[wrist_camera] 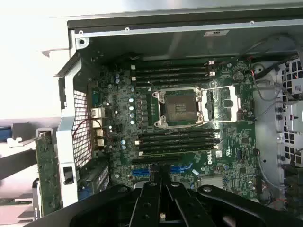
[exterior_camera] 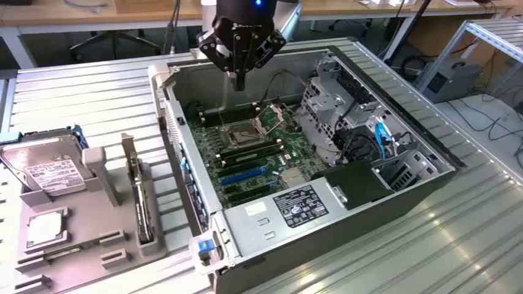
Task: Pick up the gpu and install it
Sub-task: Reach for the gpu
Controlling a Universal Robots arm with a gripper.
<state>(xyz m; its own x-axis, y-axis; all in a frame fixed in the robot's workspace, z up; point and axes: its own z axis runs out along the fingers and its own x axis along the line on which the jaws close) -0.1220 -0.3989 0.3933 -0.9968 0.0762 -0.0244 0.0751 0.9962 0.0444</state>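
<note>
Above the open computer case (exterior_camera: 185, 166), the gripper (exterior_camera: 239, 82) hangs empty, its fingers pressed together.
The gpu (exterior_camera: 144, 205) stands on edge in a grey slotted holder (exterior_camera: 97, 177) at the exterior view's left, well apart from the gripper. It is slim and green, with a silver end bracket. Between the sheet-metal walls the green motherboard (wrist_camera: 123, 94) lies exposed, with free room over its square socket (wrist_camera: 180, 106) and long black slots. A perforated drive cage (exterior_camera: 327, 104) crowds the exterior view's right.

White "DELL" lettering stands on the motherboard (wrist_camera: 236, 142) (nothing else is legible).
</note>
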